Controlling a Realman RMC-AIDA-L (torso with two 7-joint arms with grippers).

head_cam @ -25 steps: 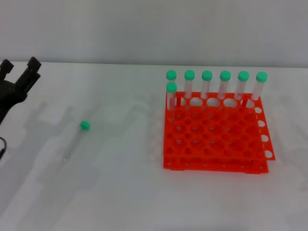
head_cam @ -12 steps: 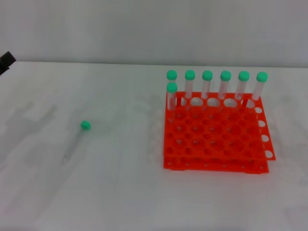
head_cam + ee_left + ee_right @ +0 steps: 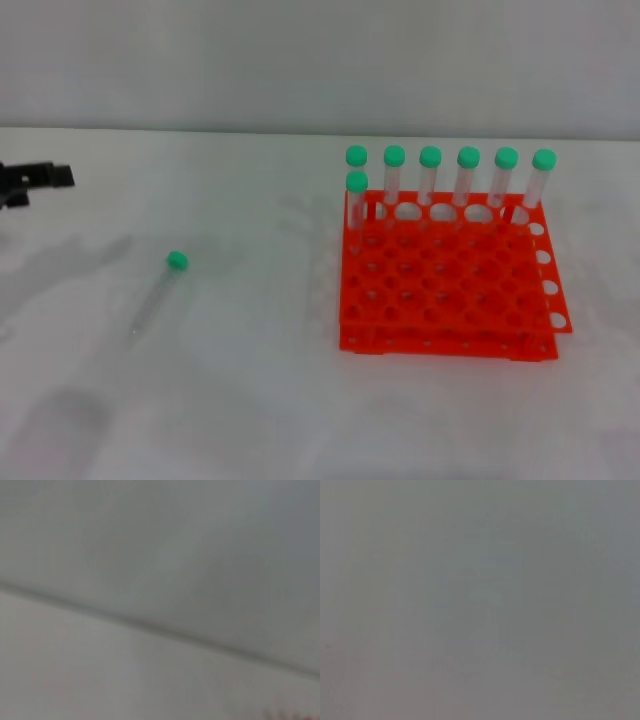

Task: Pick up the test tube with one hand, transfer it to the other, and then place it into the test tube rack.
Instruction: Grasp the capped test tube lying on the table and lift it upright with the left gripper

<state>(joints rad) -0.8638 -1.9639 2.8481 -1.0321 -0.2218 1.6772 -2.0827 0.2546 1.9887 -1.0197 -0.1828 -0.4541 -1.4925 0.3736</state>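
Observation:
The test tube (image 3: 155, 298), clear with a green cap (image 3: 177, 261), lies flat on the white table at the left in the head view, cap pointing away from me. The orange test tube rack (image 3: 450, 280) stands to the right and holds several green-capped tubes (image 3: 430, 180) along its back row, plus one in the second row at the left. My left gripper (image 3: 38, 182) shows only as a black tip at the far left edge, well left of and behind the lying tube, holding nothing. My right gripper is out of view.
A grey wall (image 3: 320, 60) runs behind the table. White tabletop (image 3: 260, 380) lies between the tube and the rack. The left wrist view shows the wall, the table's back edge (image 3: 150, 625) and a bit of the rack at the bottom right. The right wrist view shows plain grey.
The left gripper swung almost out of the head view at the left edge, then came back in with its tip pointing right. The tube and the rack have not moved.

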